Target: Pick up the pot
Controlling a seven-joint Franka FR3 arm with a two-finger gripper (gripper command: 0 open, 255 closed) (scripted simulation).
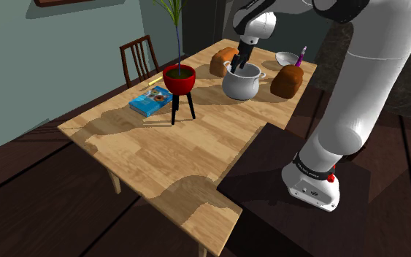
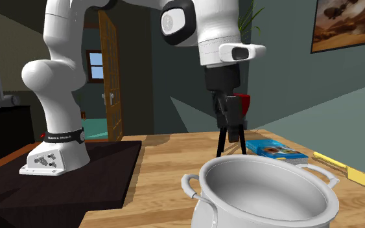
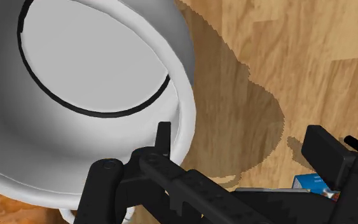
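Observation:
A pale grey pot (image 1: 242, 83) with two side handles stands on the wooden table (image 1: 160, 150), between two bread loaves. It sits large and near in the second exterior view, pot (image 2: 265, 194). My black gripper (image 1: 237, 67) hangs just over the pot's rim on the side toward the red planter, fingers apart and holding nothing. Seen from the wrist, the pot's rim (image 3: 185, 108) runs between the two fingers of the gripper (image 3: 215, 172): one finger is over the pot's inside and the other over the table outside it. The gripper (image 2: 229, 123) points down.
A red planter (image 1: 179, 77) on a black tripod stands close by, with a blue book (image 1: 151, 101) beside it. Brown loaves (image 1: 223, 62) (image 1: 287, 82) flank the pot. A small bowl (image 1: 287, 58) is at the table's far corner. A chair (image 1: 139, 58) stands at the table's far side.

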